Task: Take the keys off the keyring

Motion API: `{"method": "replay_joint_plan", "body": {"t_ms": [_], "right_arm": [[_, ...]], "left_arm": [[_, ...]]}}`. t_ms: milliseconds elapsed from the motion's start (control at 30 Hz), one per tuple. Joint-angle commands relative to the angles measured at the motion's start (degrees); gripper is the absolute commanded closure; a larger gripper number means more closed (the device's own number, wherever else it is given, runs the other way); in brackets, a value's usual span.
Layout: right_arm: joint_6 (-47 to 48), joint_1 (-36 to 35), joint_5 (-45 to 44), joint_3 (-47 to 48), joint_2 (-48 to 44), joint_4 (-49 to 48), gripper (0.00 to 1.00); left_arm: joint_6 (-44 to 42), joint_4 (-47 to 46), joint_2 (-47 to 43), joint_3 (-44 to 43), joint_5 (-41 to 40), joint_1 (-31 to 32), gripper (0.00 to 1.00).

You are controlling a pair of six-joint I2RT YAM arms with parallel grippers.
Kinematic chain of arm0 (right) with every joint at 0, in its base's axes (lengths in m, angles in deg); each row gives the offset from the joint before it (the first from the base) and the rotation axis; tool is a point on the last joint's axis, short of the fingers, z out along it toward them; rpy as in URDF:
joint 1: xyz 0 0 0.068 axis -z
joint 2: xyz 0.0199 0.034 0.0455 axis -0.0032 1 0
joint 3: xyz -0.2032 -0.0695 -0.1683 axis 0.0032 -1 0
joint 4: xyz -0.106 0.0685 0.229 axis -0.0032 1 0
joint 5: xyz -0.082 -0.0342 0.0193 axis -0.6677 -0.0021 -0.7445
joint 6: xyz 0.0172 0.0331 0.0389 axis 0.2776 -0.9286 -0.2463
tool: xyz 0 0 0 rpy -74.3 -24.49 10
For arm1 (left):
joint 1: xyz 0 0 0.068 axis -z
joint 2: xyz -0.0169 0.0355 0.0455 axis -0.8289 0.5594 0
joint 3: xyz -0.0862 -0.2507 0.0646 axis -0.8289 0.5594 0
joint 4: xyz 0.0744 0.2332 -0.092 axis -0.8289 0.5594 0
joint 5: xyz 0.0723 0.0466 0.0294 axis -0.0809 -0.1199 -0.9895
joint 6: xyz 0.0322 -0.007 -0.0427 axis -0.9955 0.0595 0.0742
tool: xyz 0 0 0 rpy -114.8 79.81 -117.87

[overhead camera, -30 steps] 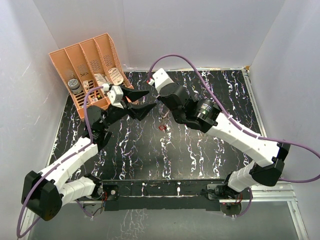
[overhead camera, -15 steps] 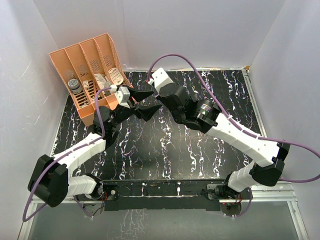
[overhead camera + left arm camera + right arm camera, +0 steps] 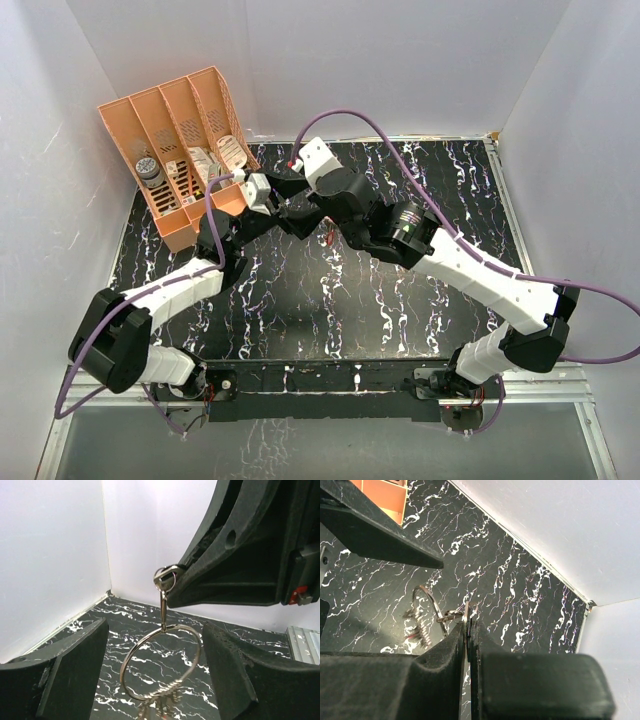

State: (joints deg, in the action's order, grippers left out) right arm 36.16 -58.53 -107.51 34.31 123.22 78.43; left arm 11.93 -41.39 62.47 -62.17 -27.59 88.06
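Note:
My right gripper [image 3: 469, 625] is shut on a small silver ring [image 3: 470, 611] and holds it above the table. From that ring a short link hangs down to the large wire keyring [image 3: 122, 672]. The keys [image 3: 160, 707] are bunched at the bottom of the keyring, partly cut off. In the right wrist view the keyring [image 3: 432, 602] and the blurred keys [image 3: 417, 630] show a streak of red. My left gripper [image 3: 155, 665] is open, with one finger on each side of the keyring and not touching it. In the top view both grippers meet at the back centre [image 3: 303, 207], and the keys are partly hidden there.
An orange slotted organiser [image 3: 175, 150] with small items stands at the back left corner, close to my left arm. The black marbled table [image 3: 400, 300] is enclosed by white walls. My right gripper's fingers [image 3: 230, 565] hang over the left wrist view.
My left gripper has moved right and back toward the right gripper, and its open jaws now straddle the keyring. The right gripper has stayed shut on the small ring, almost still.

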Motion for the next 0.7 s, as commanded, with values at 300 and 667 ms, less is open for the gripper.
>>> {"method": "replay_joint_plan", "body": {"t_ms": [300, 667], "right_arm": [[-0.83, -0.85, -0.67, -0.72, -3.35, -4.25, 1.0], [-0.63, -1.2, -0.92, -0.71, -3.72, -4.34, 1.0]], "left_arm": [[1.4, -8.34, 3.65, -4.17, 6.88, 0.27, 0.52], [0.12, -7.34, 4.46, -4.89, 8.02, 0.18, 0.54]]}}
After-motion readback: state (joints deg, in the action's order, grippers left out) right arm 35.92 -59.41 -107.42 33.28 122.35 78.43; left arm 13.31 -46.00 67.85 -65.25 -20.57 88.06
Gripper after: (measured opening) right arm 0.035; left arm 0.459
